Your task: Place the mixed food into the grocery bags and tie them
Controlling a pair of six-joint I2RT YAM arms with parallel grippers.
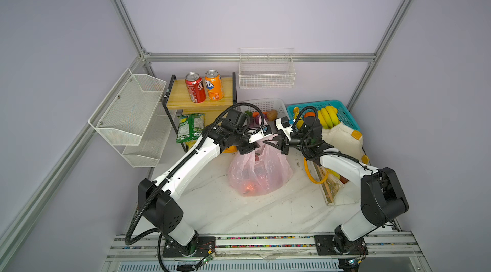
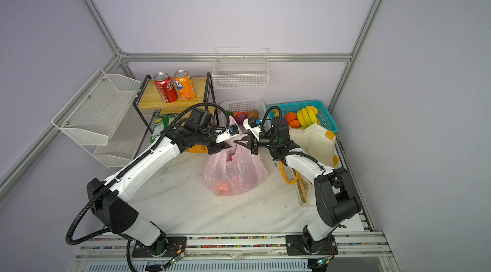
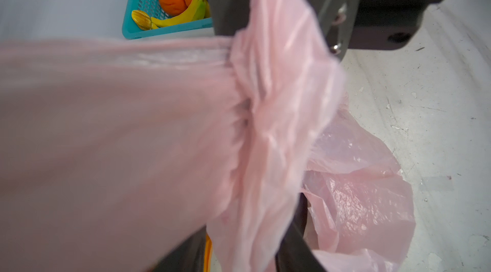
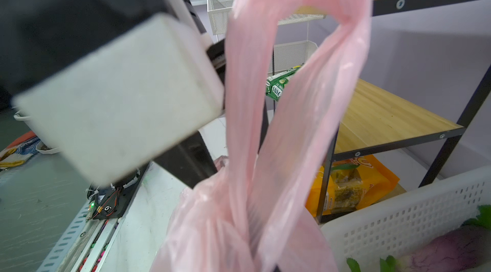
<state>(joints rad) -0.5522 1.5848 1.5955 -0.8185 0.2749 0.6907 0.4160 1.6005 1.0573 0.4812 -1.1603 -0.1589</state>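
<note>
a: both top views look bright, light soft and even, only faint shadows on the table (image 1: 265, 217).
b: frame rails (image 1: 121, 10) bow toward the edges, though. wrist views are worse: the pink bag (image 3: 132, 137) smears, too close, out of focus.

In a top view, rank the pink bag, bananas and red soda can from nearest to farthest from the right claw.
1. pink bag, directly below the right claw, which pinches its handle.
2. bananas, in the teal basket, behind to the right.
3. red soda can, on the wooden shelf, far back left.
</note>
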